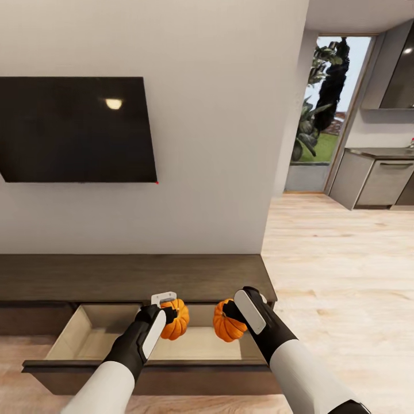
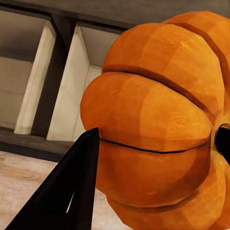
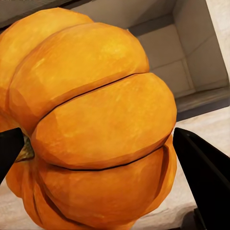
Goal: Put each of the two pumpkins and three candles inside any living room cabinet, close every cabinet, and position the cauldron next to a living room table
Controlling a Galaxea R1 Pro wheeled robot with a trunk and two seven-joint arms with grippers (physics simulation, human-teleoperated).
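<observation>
Step in hand: I am stowing both pumpkins in the cabinet (image 1: 132,276).
Left gripper (image 1: 167,315): clamped on the left pumpkin (image 1: 175,319), held over the open drawer (image 1: 98,339).
Right gripper (image 1: 233,310): clamped on the right pumpkin (image 1: 228,322), above the same drawer's right end.
Drawer: pulled out, pale interior, nothing I can see lying in it.
Next move: I judge I must lower each pumpkin inside the walls, release, withdraw, then push the drawer closed.
Candles, cauldron: not yet handled, in my judgement.

The cabinet (image 1: 132,276) stands against the wall under the television (image 1: 77,129). Two pumpkins, left (image 1: 177,319) and right (image 1: 226,323), hang side by side over its open drawer (image 1: 92,339).
</observation>
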